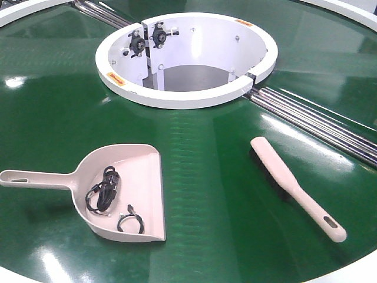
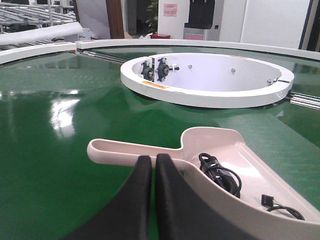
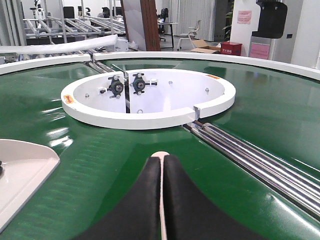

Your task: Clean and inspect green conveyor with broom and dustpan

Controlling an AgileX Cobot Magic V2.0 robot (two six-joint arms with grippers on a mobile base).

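Currently: dustpan (image 1: pixel 126 191) lies left on green conveyor (image 1: pixel 212 177), handle pointing left, just ahead of left hand (image 2: pixel 152 165); broom (image 1: pixel 297 188) apparently beneath right hand (image 3: pixel 161 162). Both hands' fingers together, empty.

Beyond the belt you see white walls (image 2: pixel 270 20) and a brown pillar (image 3: pixel 149 25). Pink notices (image 3: pixel 244 16) hang on the far wall. A chair (image 3: pixel 189 35) and cardboard boxes (image 3: pixel 205 48) stand on the floor, with metal racks (image 3: pixel 75 22) at left.
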